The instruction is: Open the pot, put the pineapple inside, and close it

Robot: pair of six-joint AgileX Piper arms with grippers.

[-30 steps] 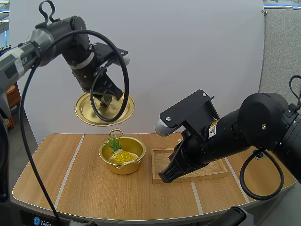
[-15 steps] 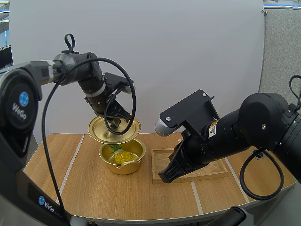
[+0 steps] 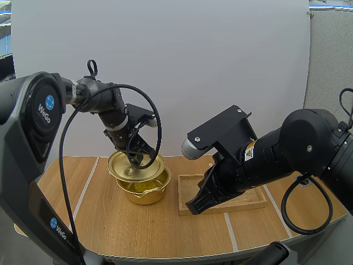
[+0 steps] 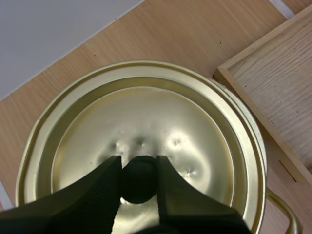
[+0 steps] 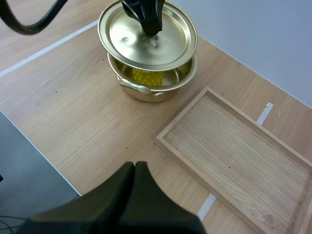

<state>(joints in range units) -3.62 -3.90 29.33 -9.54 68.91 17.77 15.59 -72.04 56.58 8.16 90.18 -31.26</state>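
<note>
A gold pot [image 3: 144,191] [image 5: 152,87] stands on the table with the yellow pineapple [image 3: 141,186] [image 5: 147,77] inside it. The gold lid [image 3: 135,165] [image 4: 141,141] [image 5: 147,34] hangs just above the pot's rim, slightly tilted. My left gripper [image 3: 134,159] [image 4: 139,179] is shut on the lid's black knob [image 4: 140,178]. Over the table's front edge, right of the pot, my right gripper [image 3: 197,205] [image 5: 135,180] is shut on nothing, its fingers together as one dark wedge.
A wooden tray [image 3: 220,194] [image 5: 234,156] lies empty to the right of the pot, partly under my right arm. White lines [image 5: 46,48] run across the tabletop. The table's front edge [image 5: 34,146] is close to my right gripper.
My left gripper has brought the lid down from high above the table to just over the pot. The right arm has stayed still.
</note>
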